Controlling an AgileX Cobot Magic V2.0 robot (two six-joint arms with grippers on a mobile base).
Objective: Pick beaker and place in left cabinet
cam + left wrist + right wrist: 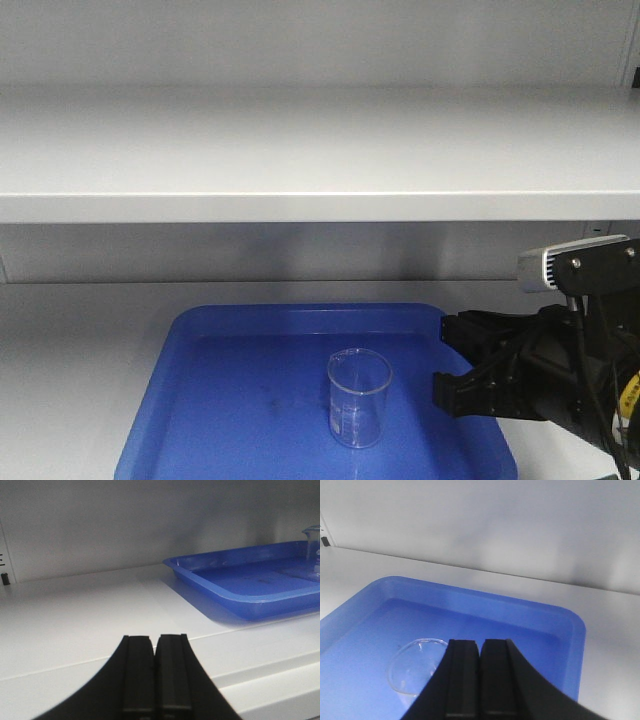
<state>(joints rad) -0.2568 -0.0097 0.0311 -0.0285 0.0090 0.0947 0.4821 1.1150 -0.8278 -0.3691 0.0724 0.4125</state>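
Note:
The small clear beaker stands upright in a blue tray on the cabinet's lower light-grey shelf. My right gripper is over the tray's right side, to the right of the beaker and apart from it. In the right wrist view its jaws are pressed together and empty, with the beaker's rim low on the left. My left gripper is shut and empty over the bare shelf, left of the tray. The beaker shows at that view's right edge.
An upper shelf board spans the cabinet above the tray. The grey back wall is close behind the tray. A strip of peg holes runs up the left side wall. The shelf's front edge lies near my left gripper.

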